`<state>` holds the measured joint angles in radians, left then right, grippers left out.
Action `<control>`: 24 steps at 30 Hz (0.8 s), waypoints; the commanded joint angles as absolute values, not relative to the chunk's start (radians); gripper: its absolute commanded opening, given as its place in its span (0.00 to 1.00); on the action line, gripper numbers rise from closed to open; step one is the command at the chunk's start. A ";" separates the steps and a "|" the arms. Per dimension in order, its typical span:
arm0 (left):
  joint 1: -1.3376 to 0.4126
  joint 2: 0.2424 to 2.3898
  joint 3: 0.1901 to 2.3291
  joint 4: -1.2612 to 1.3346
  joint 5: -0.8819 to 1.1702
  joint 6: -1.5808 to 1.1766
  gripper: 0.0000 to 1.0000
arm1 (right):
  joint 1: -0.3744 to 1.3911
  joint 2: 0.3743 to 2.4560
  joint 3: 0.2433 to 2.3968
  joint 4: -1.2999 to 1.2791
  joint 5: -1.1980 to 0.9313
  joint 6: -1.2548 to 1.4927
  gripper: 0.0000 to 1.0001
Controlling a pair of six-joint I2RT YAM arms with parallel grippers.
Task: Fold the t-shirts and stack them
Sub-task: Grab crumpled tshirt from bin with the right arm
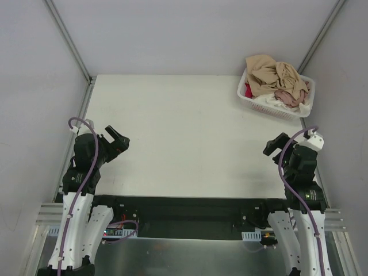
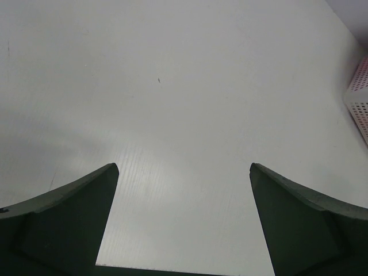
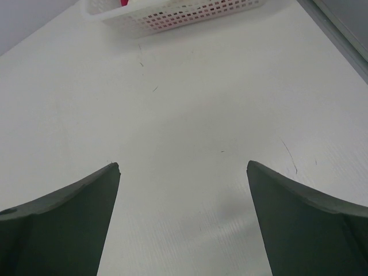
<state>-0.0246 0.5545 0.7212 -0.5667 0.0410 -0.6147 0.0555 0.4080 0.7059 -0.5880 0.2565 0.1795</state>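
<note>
The t-shirts lie crumpled in a white lattice basket (image 1: 247, 92) at the table's far right corner. A large tan-beige one (image 1: 275, 73) is heaped on top, with a bright red-pink one (image 1: 248, 90), a dusty pink one (image 1: 288, 97) and a white one (image 1: 268, 102) under it. My left gripper (image 1: 121, 138) is open and empty above the table's near left; its fingers (image 2: 86, 201) frame bare table. My right gripper (image 1: 272, 145) is open and empty at the near right, well short of the basket; its fingers (image 3: 287, 195) frame bare table.
The white table (image 1: 184, 138) is walled by grey panels left, right and behind. The basket's near wall shows at the top of the right wrist view (image 3: 184, 14) and its corner at the right edge of the left wrist view (image 2: 359, 100).
</note>
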 commanded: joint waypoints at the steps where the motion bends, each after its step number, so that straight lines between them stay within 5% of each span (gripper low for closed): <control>1: -0.021 0.538 0.738 -0.566 0.018 -0.629 0.99 | 0.052 0.495 0.793 -0.538 0.209 0.118 0.97; 7: -0.020 0.549 0.749 -0.565 -0.037 -0.649 0.99 | 0.052 0.821 1.032 -0.594 0.241 0.056 0.97; 24: -0.020 0.583 0.738 -0.566 -0.109 -0.640 0.99 | 0.002 2.024 2.161 -0.626 0.425 -0.210 0.97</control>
<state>-0.0246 0.5743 0.7212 -0.5671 -0.0792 -0.6407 0.0185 1.8736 1.9690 -0.6411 0.3481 -0.0692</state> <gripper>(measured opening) 0.993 0.968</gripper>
